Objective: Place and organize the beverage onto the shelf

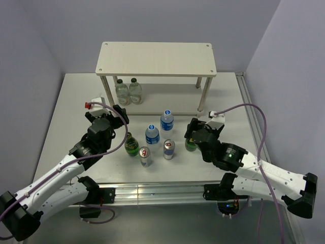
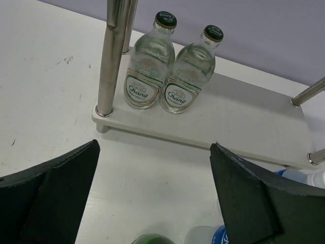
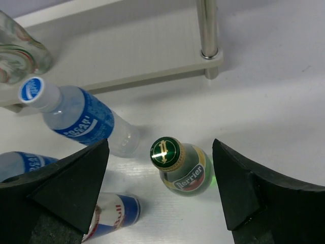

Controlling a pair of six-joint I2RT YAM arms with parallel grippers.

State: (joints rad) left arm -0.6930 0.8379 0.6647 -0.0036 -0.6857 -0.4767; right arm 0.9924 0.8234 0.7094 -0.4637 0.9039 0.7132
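The left arm (image 1: 53, 179) and right arm (image 1: 269, 175) wear white link shells between black joint housings, each trailed by a thin lilac cable (image 1: 263, 133), with white wrist blocks, a red tab (image 1: 88, 105) on the left, and black wedge-shaped fingers (image 2: 56, 198).

Bright, even light from above fills all three views. The shelf (image 1: 156, 58) casts a soft shadow on the counter (image 1: 71, 101) beneath it. A small glint sits on the cap of the green bottle (image 3: 185, 175). The overhead view is slightly soft; the wrist views are sharper.
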